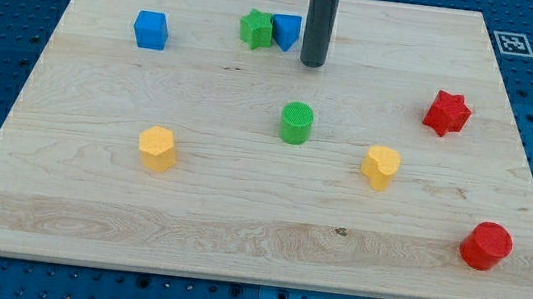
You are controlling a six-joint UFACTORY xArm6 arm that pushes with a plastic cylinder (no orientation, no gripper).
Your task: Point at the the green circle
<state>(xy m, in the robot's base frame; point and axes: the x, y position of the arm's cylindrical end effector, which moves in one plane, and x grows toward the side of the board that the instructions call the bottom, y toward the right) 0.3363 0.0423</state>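
My tip [312,64], a bare rod gripping nothing, is hovering at twelve o'clock from the green circle [296,123], sitting mid-board. Sliding toward six o'clock and stopping just short should avoid nudging it.

Tip [312,64] just right of blue block [287,31] and green star [255,28]. Bare board between tip and green circle [296,123]. Yellow blocks [157,148] [380,168] flank circle, well apart; wide lanes either side.
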